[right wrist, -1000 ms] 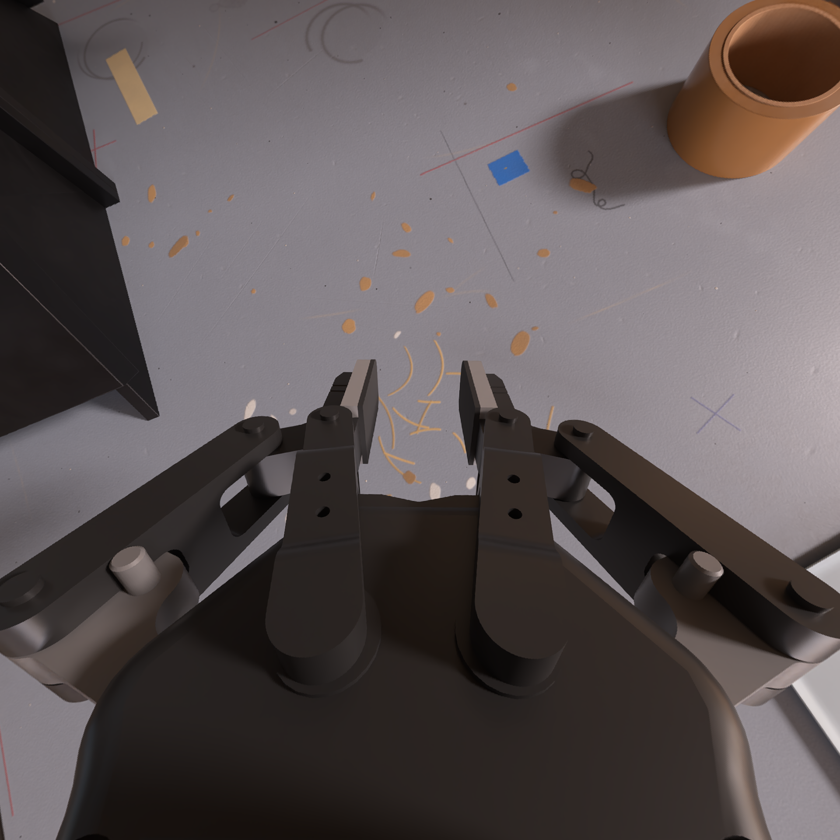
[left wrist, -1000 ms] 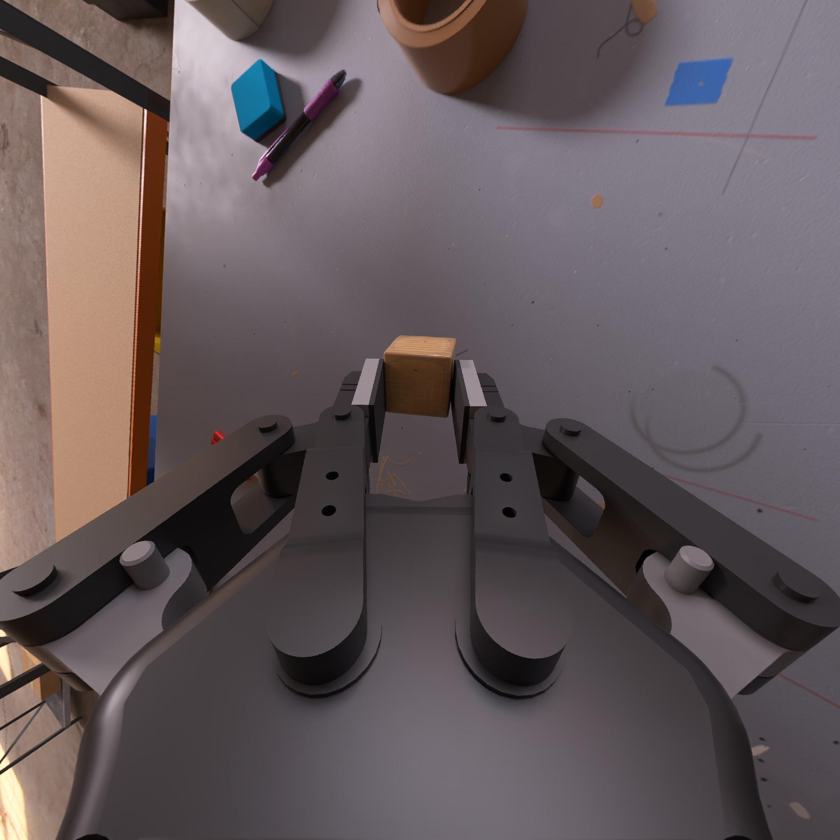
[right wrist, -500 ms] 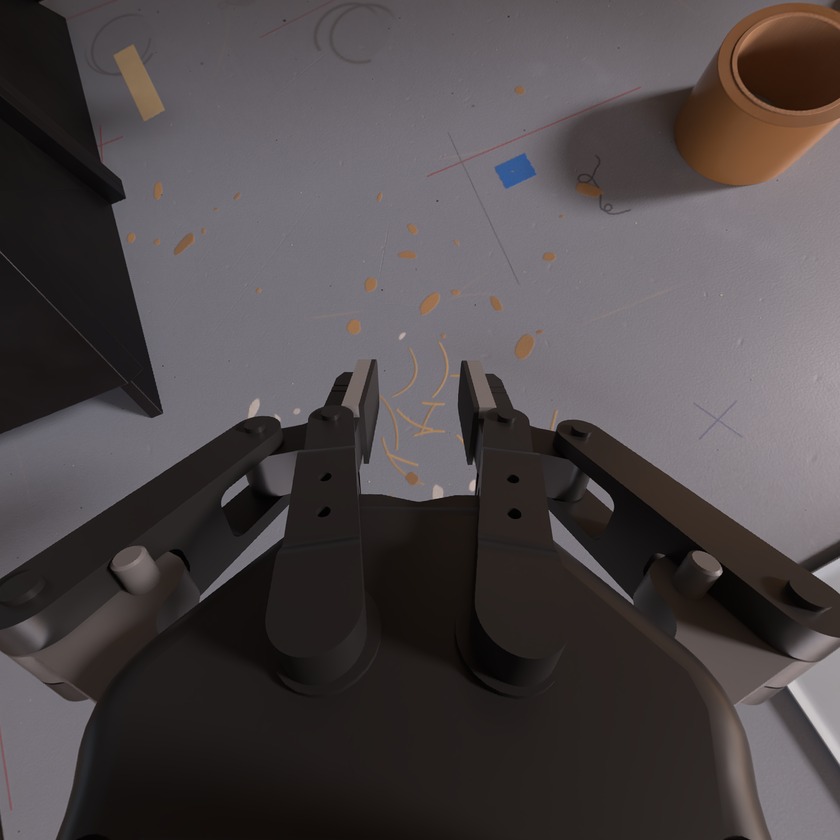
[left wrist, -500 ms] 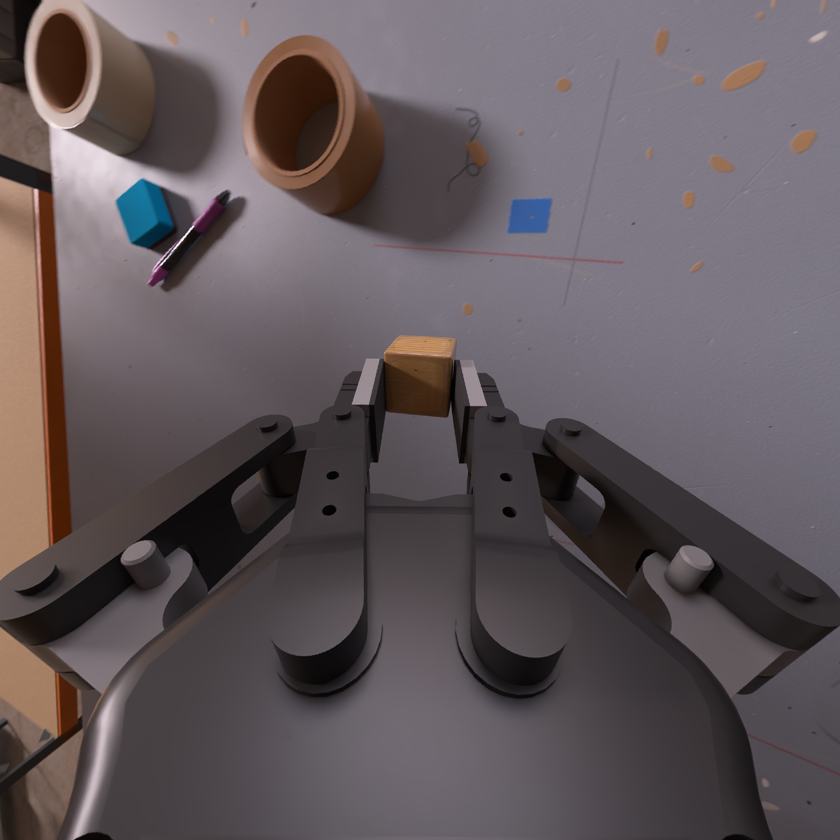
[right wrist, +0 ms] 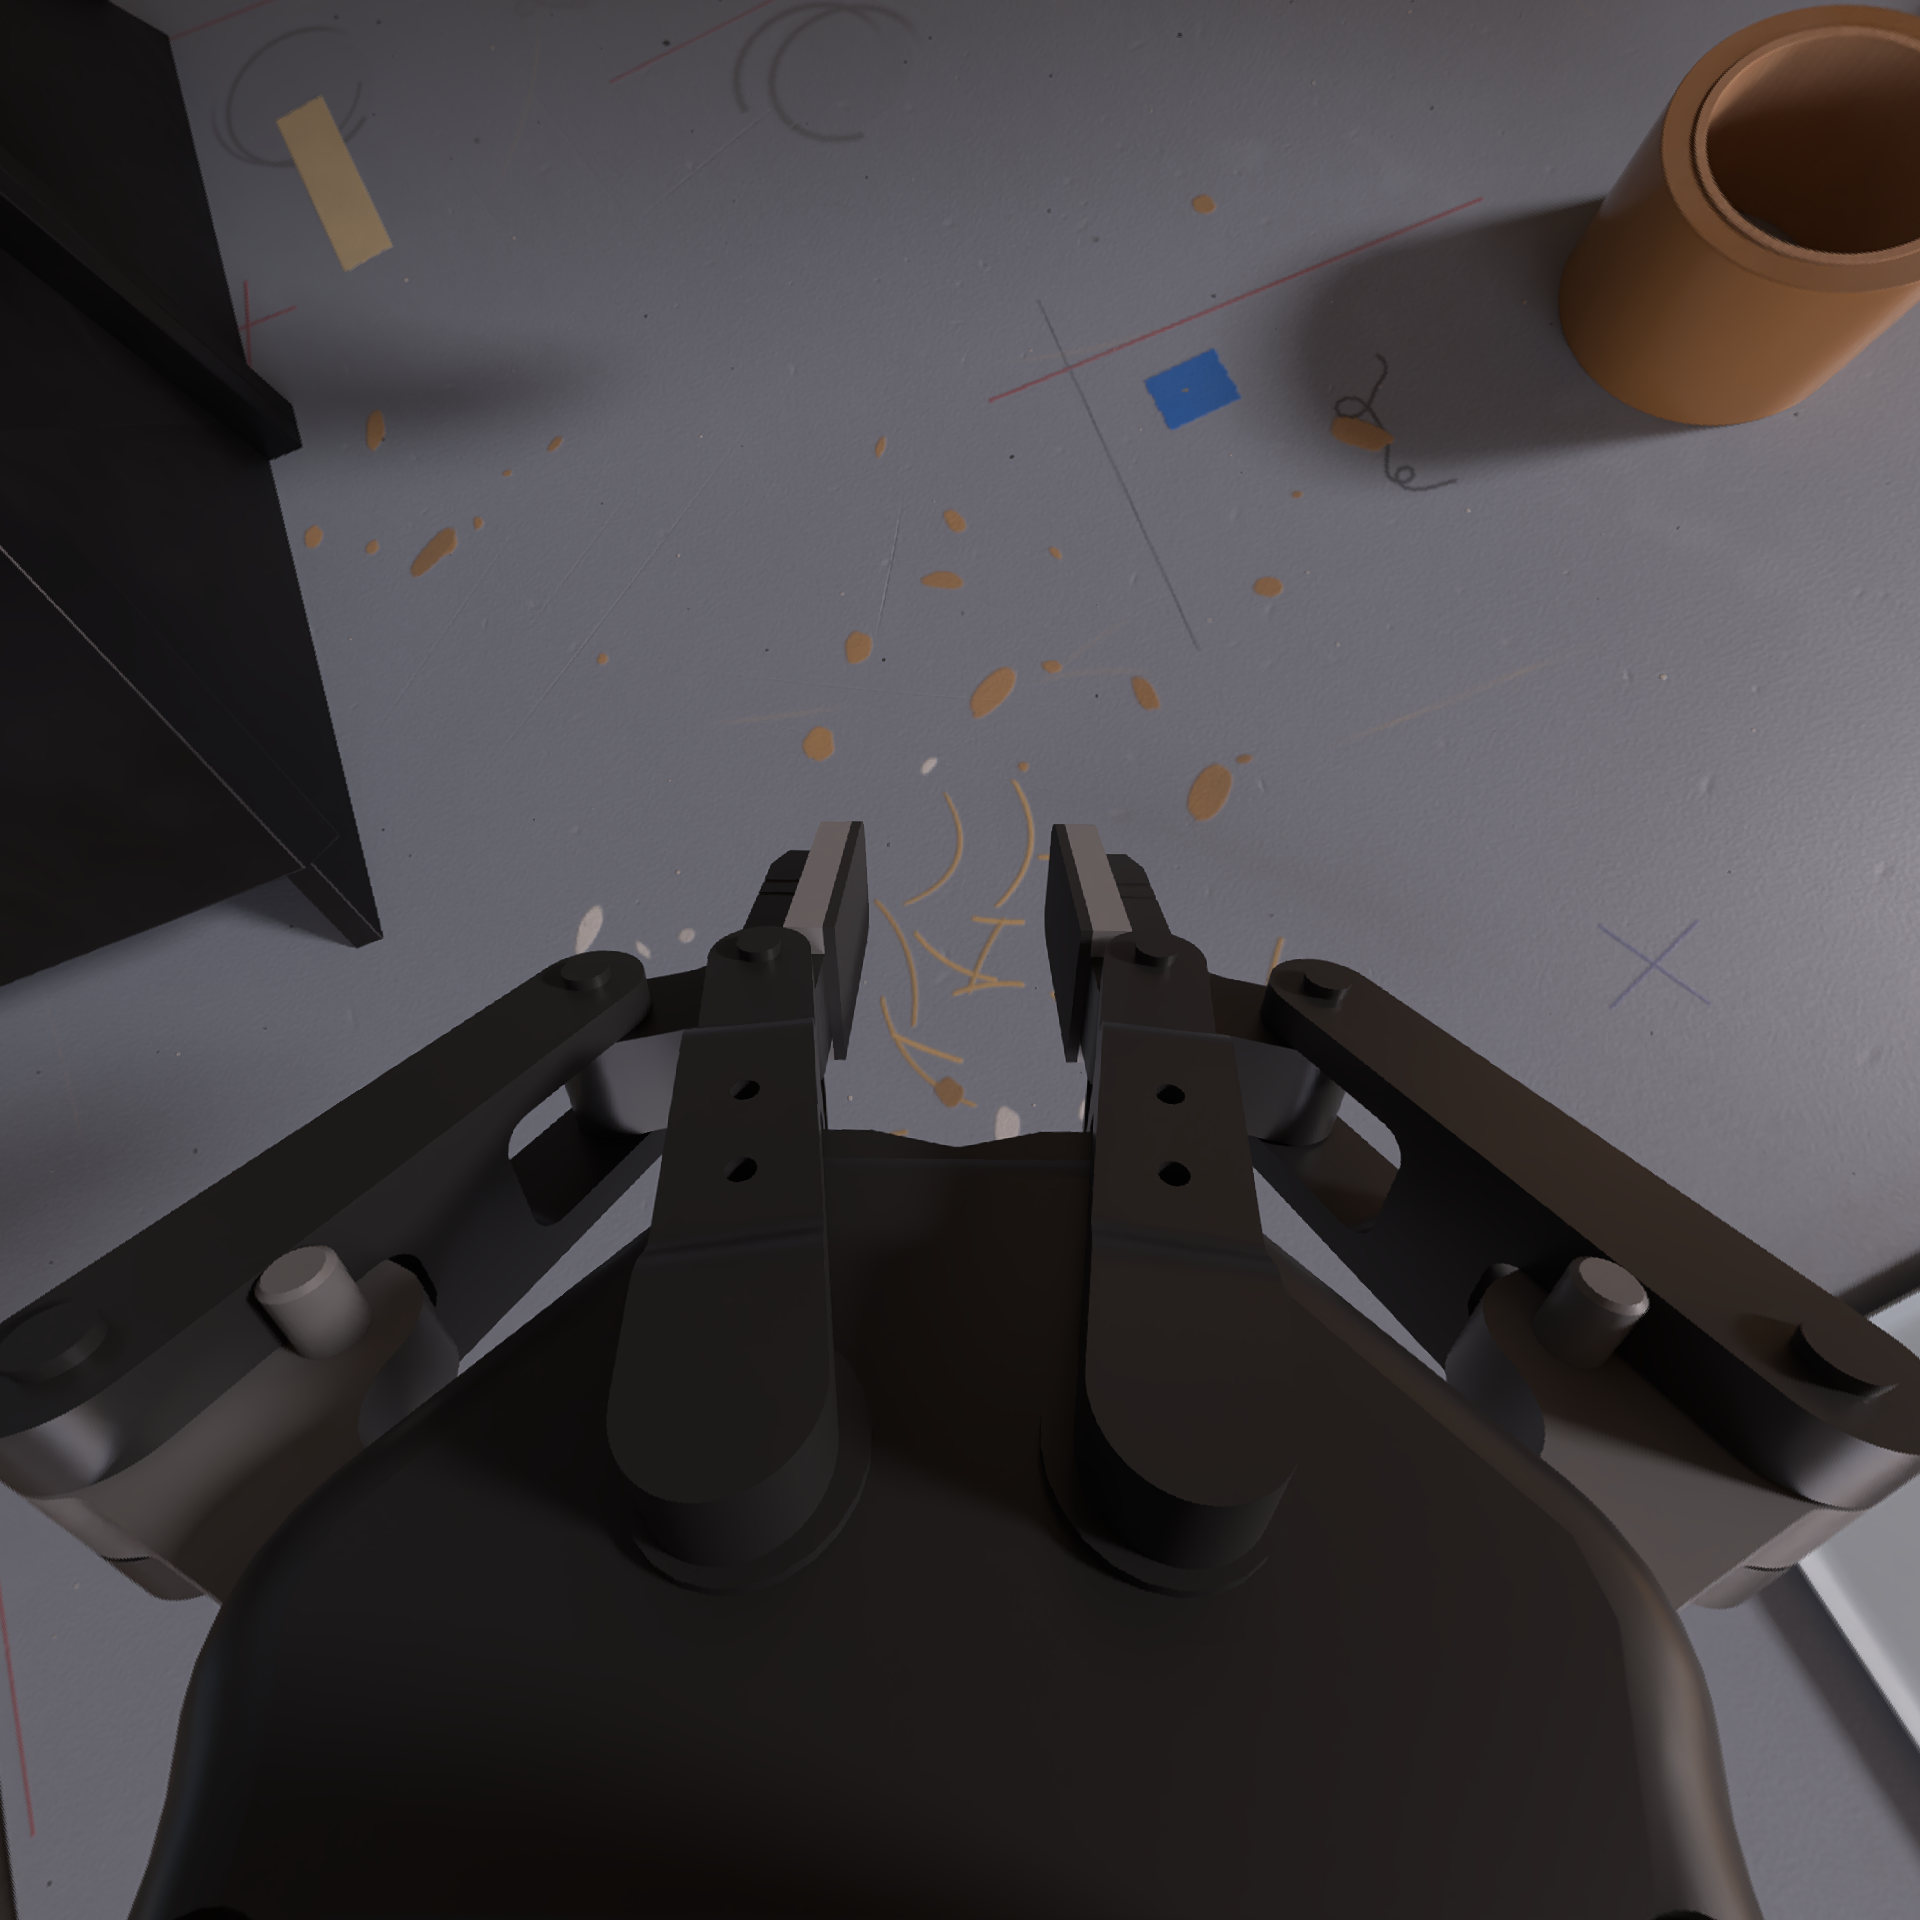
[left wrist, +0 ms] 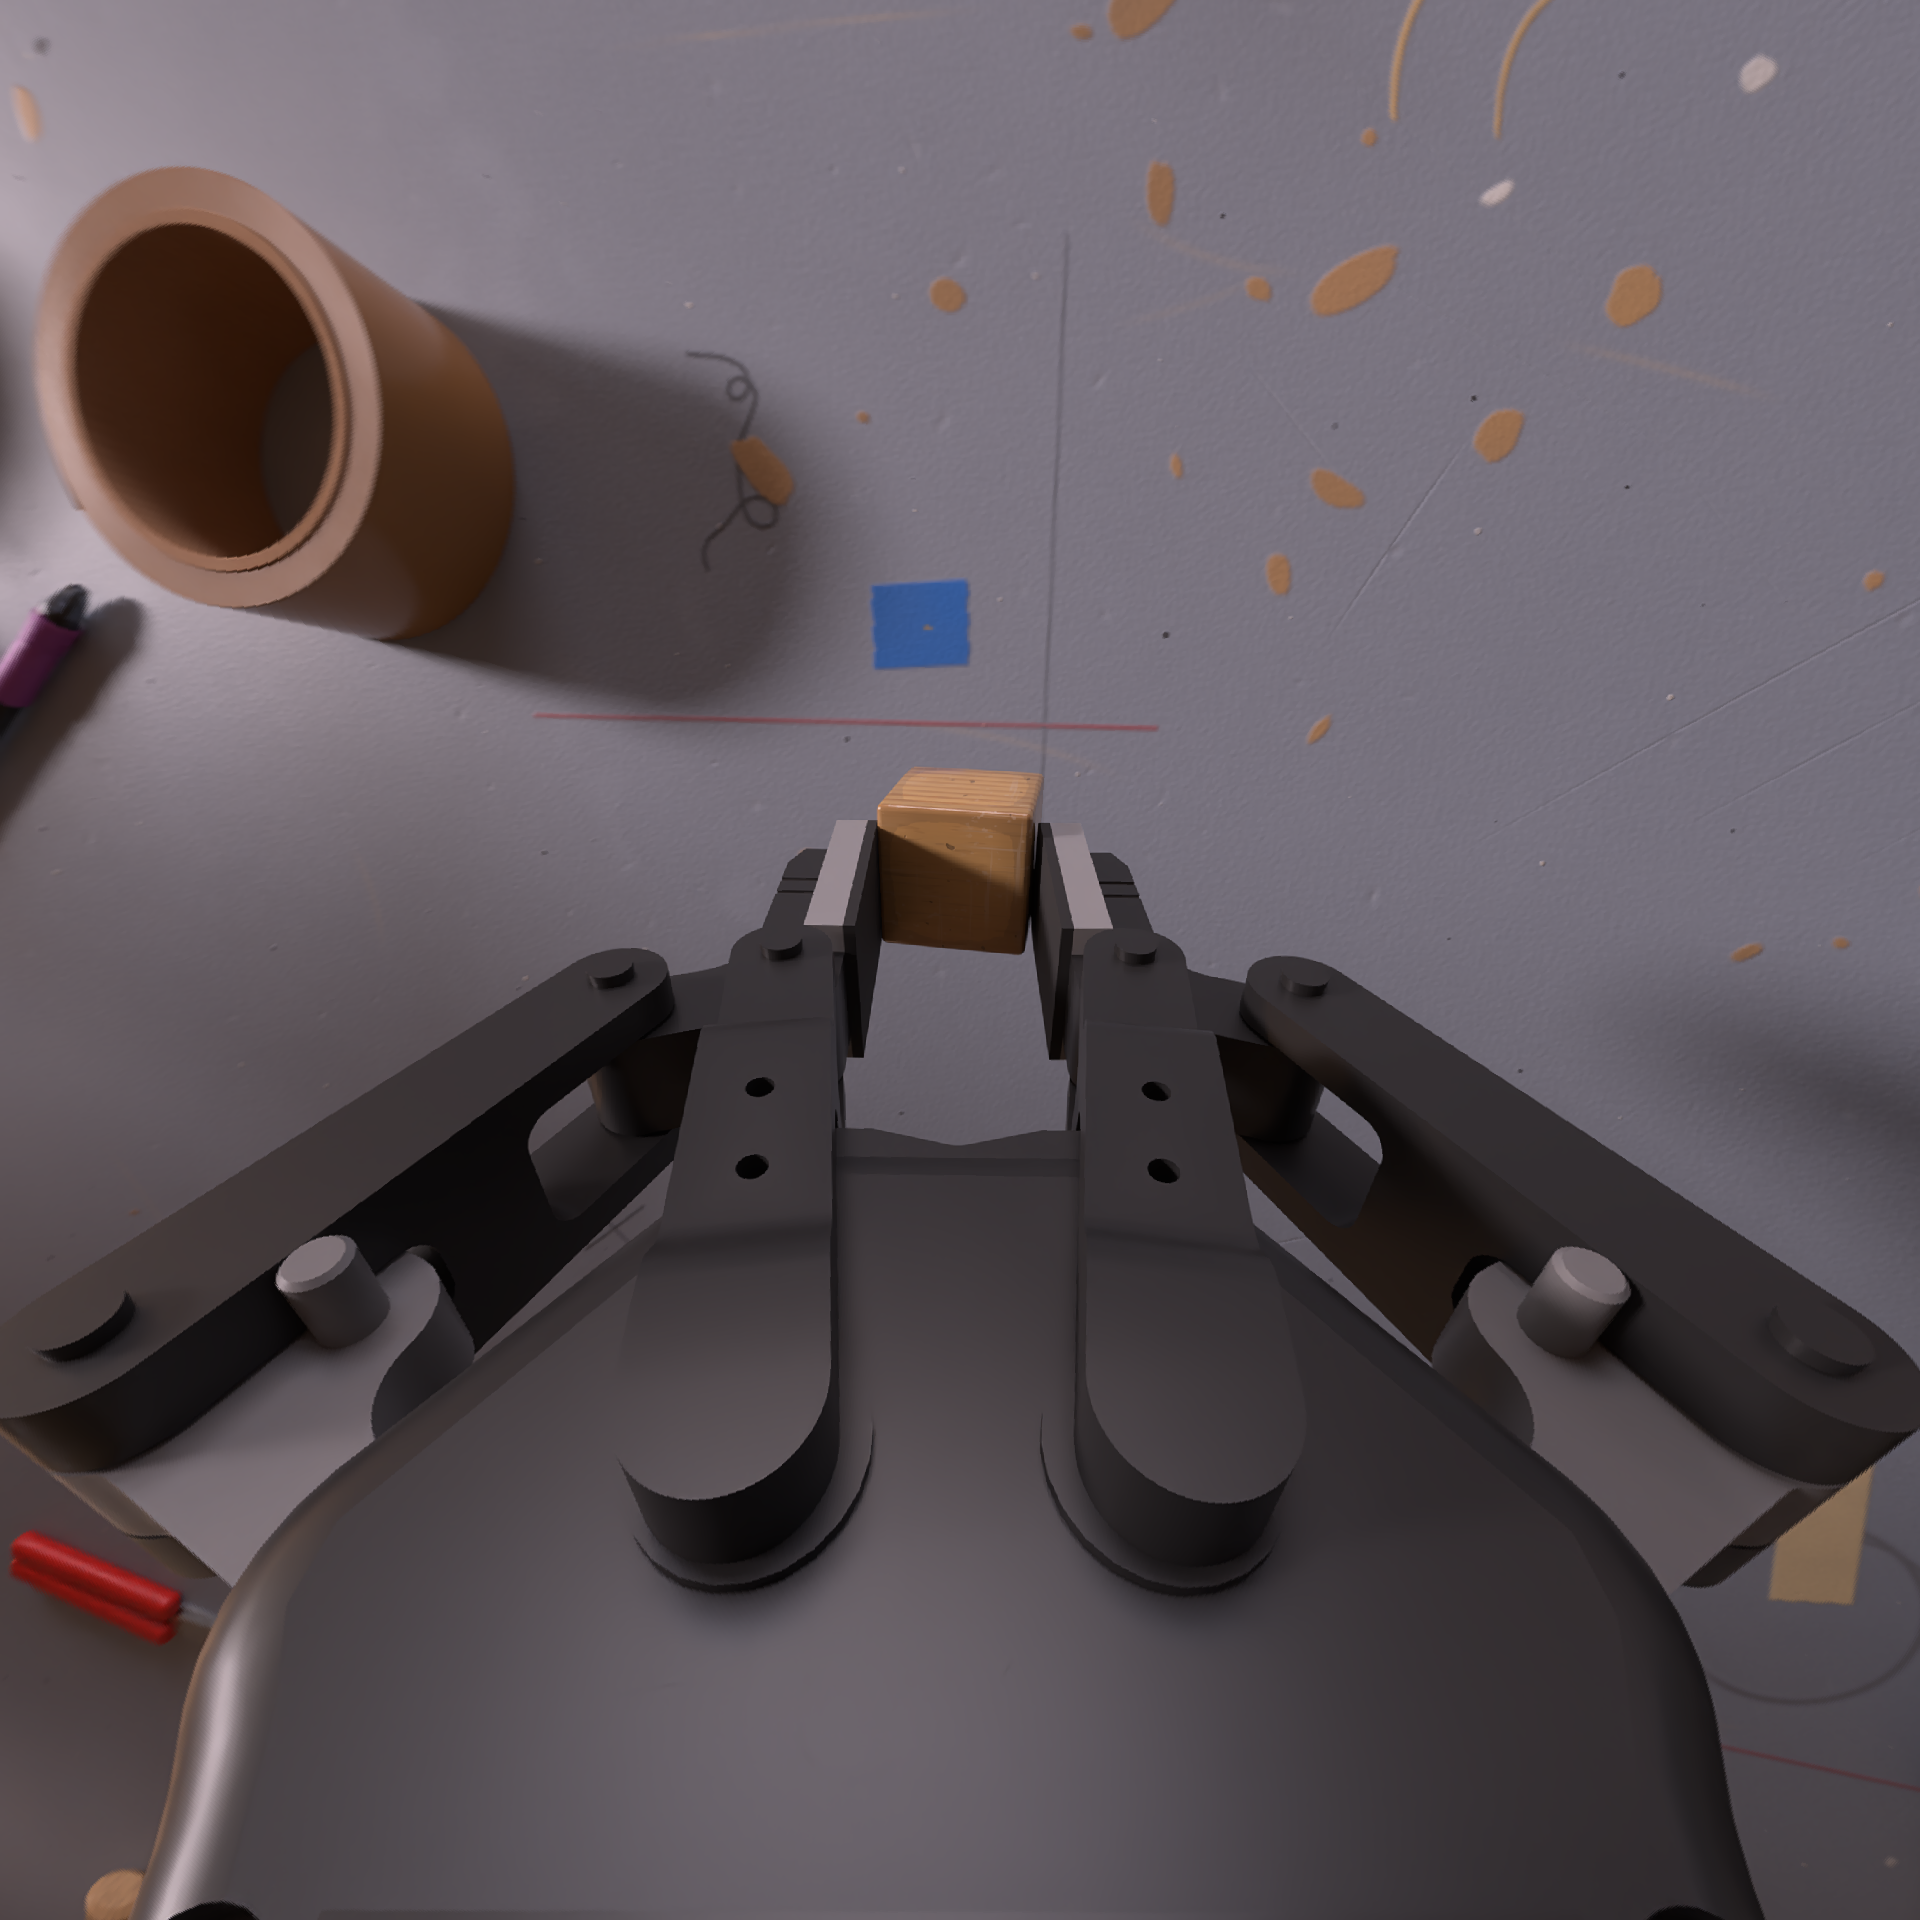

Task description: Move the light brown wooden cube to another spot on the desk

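Note:
My left gripper (left wrist: 956,883) is shut on the light brown wooden cube (left wrist: 956,878), which sits between its two pads and is held above the grey desk (left wrist: 520,883). The cube's far end sticks out a little past the fingertips. My right gripper (right wrist: 956,894) is open and empty, hovering over a patch of desk (right wrist: 1455,831) marked with tan flecks and curved scratches. The cube does not show in the right wrist view.
A brown tape roll (left wrist: 260,405) lies at the left in the left wrist view, and at the upper right in the right wrist view (right wrist: 1756,218). A blue square mark (left wrist: 920,623) lies ahead of the cube. A purple pen (left wrist: 42,655) and a red tool (left wrist: 88,1584) are at the left edge. A black box (right wrist: 135,571) stands left of my right gripper.
My left gripper has carried the cube forward and to the right over the desk; the tape roll and blue mark have come closer and the blue eraser has left view. The right gripper barely shifted.

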Available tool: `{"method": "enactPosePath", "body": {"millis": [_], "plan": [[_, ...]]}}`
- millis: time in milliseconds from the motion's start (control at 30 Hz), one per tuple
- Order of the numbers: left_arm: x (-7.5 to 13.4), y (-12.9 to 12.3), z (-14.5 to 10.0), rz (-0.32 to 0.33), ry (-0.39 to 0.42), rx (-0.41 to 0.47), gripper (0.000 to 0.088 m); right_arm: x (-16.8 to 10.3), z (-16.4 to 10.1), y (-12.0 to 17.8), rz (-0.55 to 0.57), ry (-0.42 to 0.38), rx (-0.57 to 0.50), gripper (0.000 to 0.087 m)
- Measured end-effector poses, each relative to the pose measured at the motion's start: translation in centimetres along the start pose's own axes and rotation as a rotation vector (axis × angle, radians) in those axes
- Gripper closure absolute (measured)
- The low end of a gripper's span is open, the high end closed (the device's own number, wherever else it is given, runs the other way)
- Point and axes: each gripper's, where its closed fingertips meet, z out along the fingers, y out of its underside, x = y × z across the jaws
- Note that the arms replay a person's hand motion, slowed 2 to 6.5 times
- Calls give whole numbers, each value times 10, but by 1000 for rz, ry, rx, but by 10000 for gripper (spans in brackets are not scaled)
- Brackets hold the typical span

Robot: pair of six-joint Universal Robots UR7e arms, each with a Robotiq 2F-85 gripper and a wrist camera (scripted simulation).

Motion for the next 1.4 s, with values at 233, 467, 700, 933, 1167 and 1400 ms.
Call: {"method": "enactPosePath", "body": {"millis": [233, 467, 700, 933, 1167, 1400], "plan": [[13, -2, 25, 0, 55, -45, 612, -1, 0, -1, -3, -7, 4, 563], [20, 0, 44, 2, 77, -95, 612, -1, 0, 0, -5, -13, 1, 564], [26, 0, 57, -5, 107, -121, 612, -2, 1, 0, -6, -22, -2, 566], [29, 0, 66, -2, 116, -151, 612, -2, 2, 0, -5, -27, -4, 568], [34, -1, 73, 18, 135, -179, 612, -3, 2, 1, -2, -32, -7, 569], [38, -5, 80, 28, 145, -190, 612, -4, 2, 1, -1, -37, -9, 571]]}}
